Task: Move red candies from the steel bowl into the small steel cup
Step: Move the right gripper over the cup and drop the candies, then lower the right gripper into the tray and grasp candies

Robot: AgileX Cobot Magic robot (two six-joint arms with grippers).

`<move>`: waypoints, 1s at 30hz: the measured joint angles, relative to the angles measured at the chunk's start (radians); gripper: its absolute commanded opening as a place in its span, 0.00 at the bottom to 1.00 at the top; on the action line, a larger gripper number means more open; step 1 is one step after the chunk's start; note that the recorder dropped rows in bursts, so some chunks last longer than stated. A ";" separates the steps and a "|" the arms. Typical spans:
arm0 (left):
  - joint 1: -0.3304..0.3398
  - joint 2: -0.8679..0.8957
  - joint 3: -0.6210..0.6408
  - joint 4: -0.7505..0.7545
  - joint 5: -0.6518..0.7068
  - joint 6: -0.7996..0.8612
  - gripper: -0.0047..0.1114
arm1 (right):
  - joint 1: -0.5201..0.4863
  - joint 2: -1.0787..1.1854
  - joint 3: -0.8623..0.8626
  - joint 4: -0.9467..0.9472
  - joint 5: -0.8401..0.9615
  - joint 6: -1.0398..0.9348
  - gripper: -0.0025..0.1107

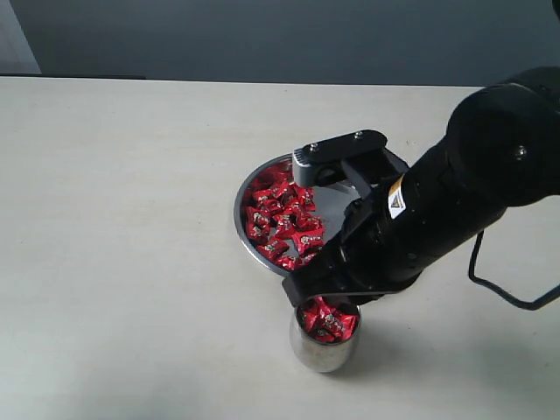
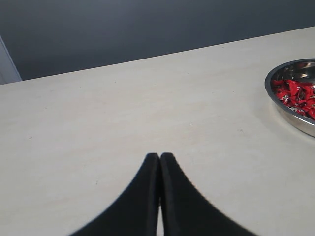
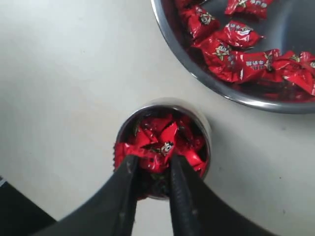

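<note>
The steel bowl (image 1: 241, 217) lies mid-table with many red candies (image 1: 282, 219) heaped on its left half. In front of it stands the small steel cup (image 1: 324, 352), filled to the brim with red candies (image 1: 329, 322). My right gripper (image 3: 152, 164) hangs just above the cup's (image 3: 205, 129) mouth, its fingers a candy's width apart and shut on a red candy (image 3: 156, 158) between the tips. In the exterior view the black arm hides those fingers. The bowl's rim (image 3: 197, 69) lies close beside the cup. My left gripper (image 2: 160, 156) is shut and empty over bare table, left of the bowl (image 2: 291, 119).
The right arm's black body (image 1: 437, 210) reaches over the bowl's right half and the cup, with a black cable (image 1: 503, 293) looping beside it. A dark wall (image 1: 280, 35) runs behind the pale table's far edge.
</note>
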 measured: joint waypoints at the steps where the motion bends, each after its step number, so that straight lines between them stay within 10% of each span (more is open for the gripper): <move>1: 0.000 0.000 0.000 0.000 0.000 0.000 0.04 | 0.001 0.005 0.005 0.002 -0.005 -0.002 0.02; 9: 0.000 0.000 0.000 0.000 0.000 0.000 0.04 | 0.002 0.056 0.015 0.002 -0.032 -0.026 0.23; 30: 0.000 0.000 0.000 0.000 0.000 0.000 0.04 | 0.002 0.083 -0.067 -0.101 -0.188 -0.035 0.35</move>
